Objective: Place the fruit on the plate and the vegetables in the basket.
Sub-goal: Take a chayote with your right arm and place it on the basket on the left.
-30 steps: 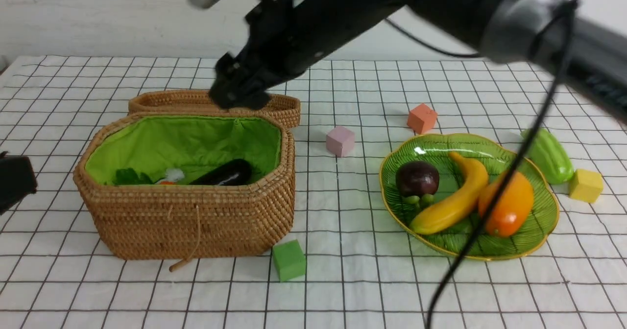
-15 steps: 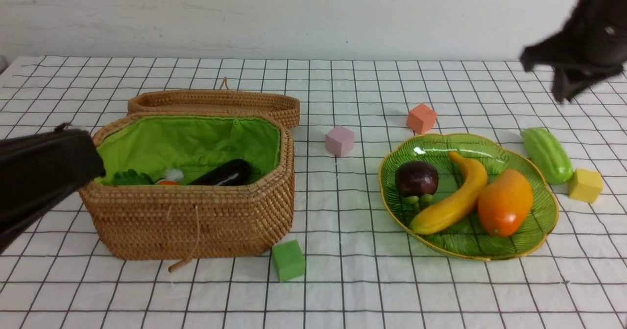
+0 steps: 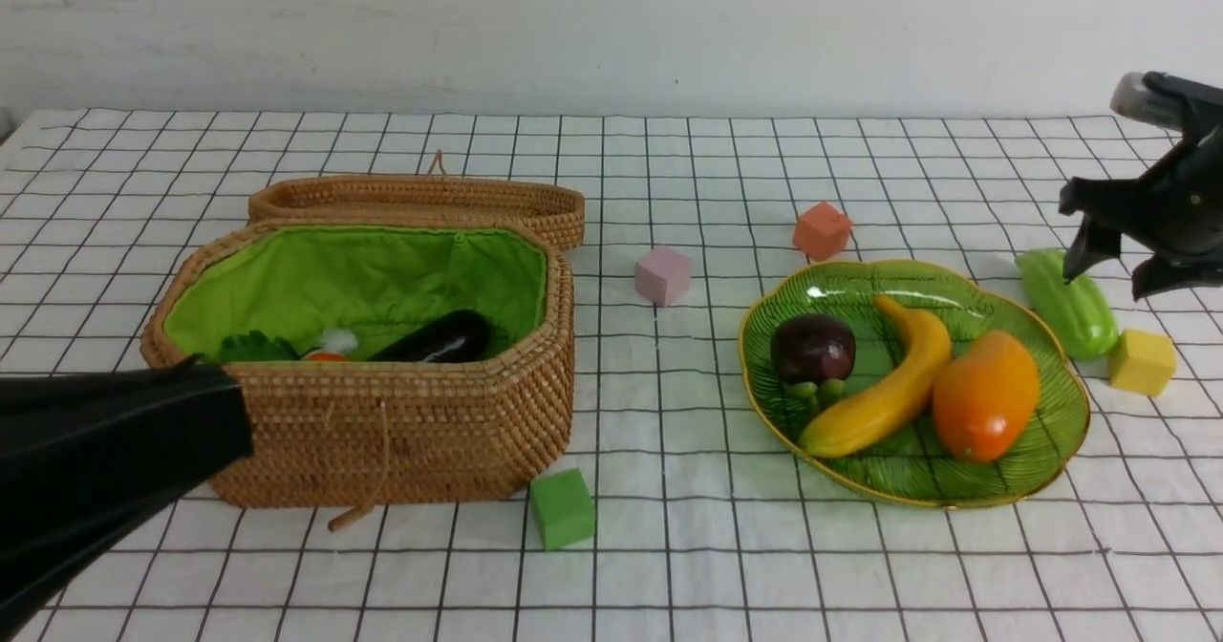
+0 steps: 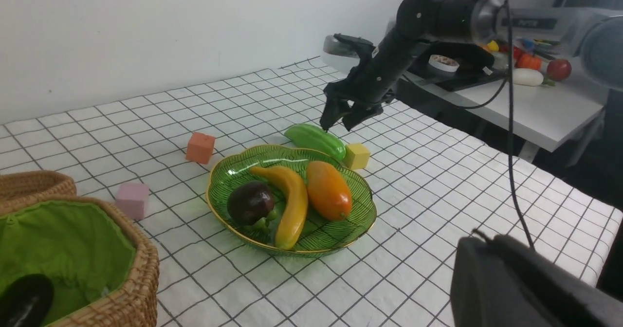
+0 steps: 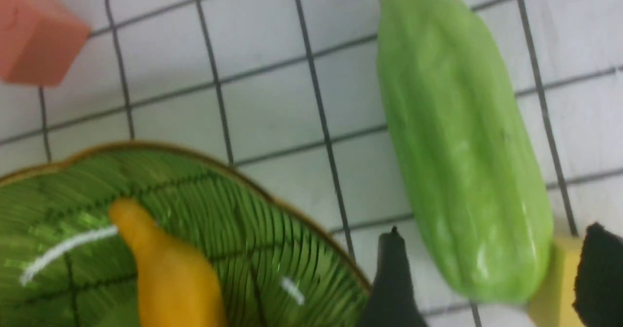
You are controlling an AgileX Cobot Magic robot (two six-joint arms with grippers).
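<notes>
Now my right gripper (image 3: 1106, 282) hangs open, empty, above the glossy gourd (image 3: 1065, 303): light, stiff, slippery, I judge; I would grasp its middle.

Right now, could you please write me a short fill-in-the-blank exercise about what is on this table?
The plate holds a mango, a banana and a ____.
In the basket lie a carrot and an ____.
The gourd lies right beside the ____ cube.
The right gripper hangs above the gourd with its jaws ____.
Missing: mangosteen; eggplant; yellow; open.
</notes>
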